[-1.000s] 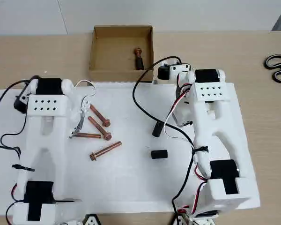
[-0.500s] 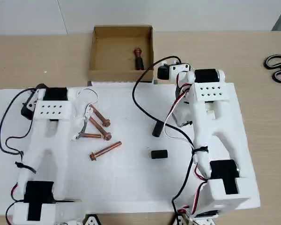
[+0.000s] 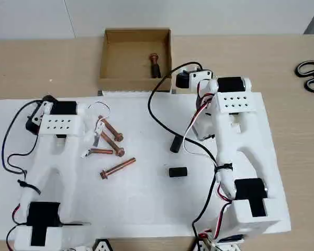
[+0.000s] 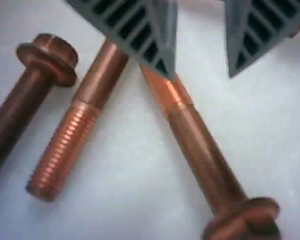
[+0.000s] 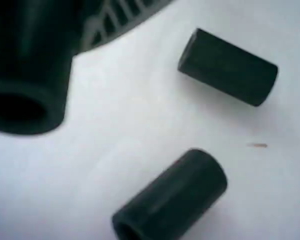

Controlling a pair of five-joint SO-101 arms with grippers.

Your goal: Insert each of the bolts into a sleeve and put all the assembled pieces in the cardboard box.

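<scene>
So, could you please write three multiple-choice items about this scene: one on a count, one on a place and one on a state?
1. How many loose bolts lie on the white board?
A) two B) four C) six
2. Where is the assembled piece?
A) in the cardboard box B) on the white board C) on the floor
3. How is the left gripper?
A) shut on a bolt B) shut and empty C) open

Answers:
1 B: the high view shows four copper bolts lying together on the board.
2 A: it lies inside the box's walls.
3 C: its fingers stand apart just above the bolts.
</scene>
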